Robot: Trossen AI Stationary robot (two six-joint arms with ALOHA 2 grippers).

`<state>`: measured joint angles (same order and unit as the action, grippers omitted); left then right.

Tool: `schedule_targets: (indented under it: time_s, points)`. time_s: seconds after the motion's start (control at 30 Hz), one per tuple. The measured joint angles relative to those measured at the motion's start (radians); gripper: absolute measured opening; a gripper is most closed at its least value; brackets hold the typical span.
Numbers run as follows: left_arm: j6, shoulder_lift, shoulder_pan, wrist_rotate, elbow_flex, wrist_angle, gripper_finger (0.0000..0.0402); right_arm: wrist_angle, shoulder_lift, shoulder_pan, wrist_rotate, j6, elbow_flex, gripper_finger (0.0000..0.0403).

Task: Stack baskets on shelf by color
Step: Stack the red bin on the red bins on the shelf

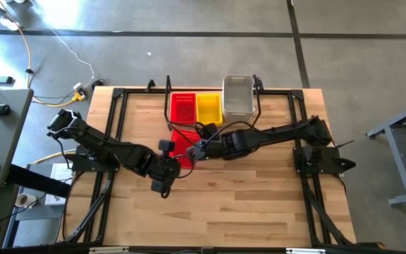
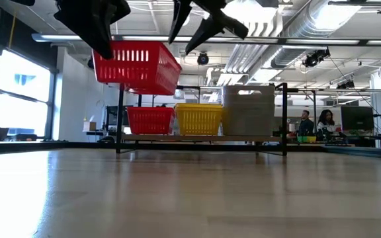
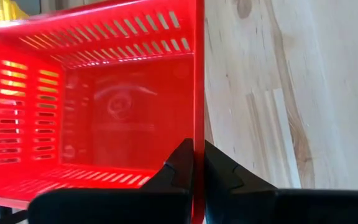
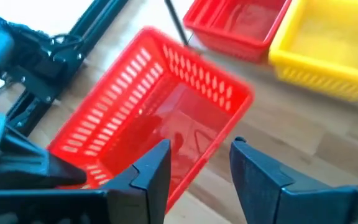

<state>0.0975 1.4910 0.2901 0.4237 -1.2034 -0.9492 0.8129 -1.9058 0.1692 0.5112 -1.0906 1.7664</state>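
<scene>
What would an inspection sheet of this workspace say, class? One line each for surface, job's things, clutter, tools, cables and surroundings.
Surface: wooden table, mostly bare.
Job's things: shelf at the far edge holds red, yellow and grey baskets; another red basket is held in the air.
Clutter: nothing seen.
Tools: left tool shut on the held basket's rim; right tool open above it.
Cables: yellow and white leads on the floor.
Surroundings: two people at desks behind.
</scene>
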Motion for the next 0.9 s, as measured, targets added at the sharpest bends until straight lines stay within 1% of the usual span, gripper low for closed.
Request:
schedule_targets:
  time_s: [0.13, 0.27, 0.47, 0.6, 0.73, 0.9]
  points:
    - [-0.005, 0.000, -0.003, 0.004, 0.000, 0.001, 0.0001, 0.037, 0.031, -0.004, 0.031, 0.025, 0.000, 0.0145]
    - [-0.007, -0.007, -0.015, 0.013, 0.000, 0.003, 0.0001, 0.073, 0.058, -0.005, 0.037, 0.064, 0.000, 0.0144]
    - [-0.060, -0.048, -0.056, 0.038, 0.000, 0.003, 0.0001, 0.118, 0.101, -0.015, 0.053, 0.125, 0.000, 0.0144]
    - [-0.092, -0.088, -0.114, 0.039, 0.000, 0.006, 0.0001, 0.149, 0.126, -0.032, 0.093, 0.173, 0.000, 0.0144]
    - [-0.144, -0.127, -0.189, 0.040, 0.000, 0.013, 0.0001, 0.174, 0.159, -0.061, 0.099, 0.241, 0.000, 0.0144]
    - [-0.213, -0.172, -0.309, -0.006, 0.000, 0.033, 0.0001, 0.181, 0.213, -0.112, 0.104, 0.331, 0.000, 0.0144]
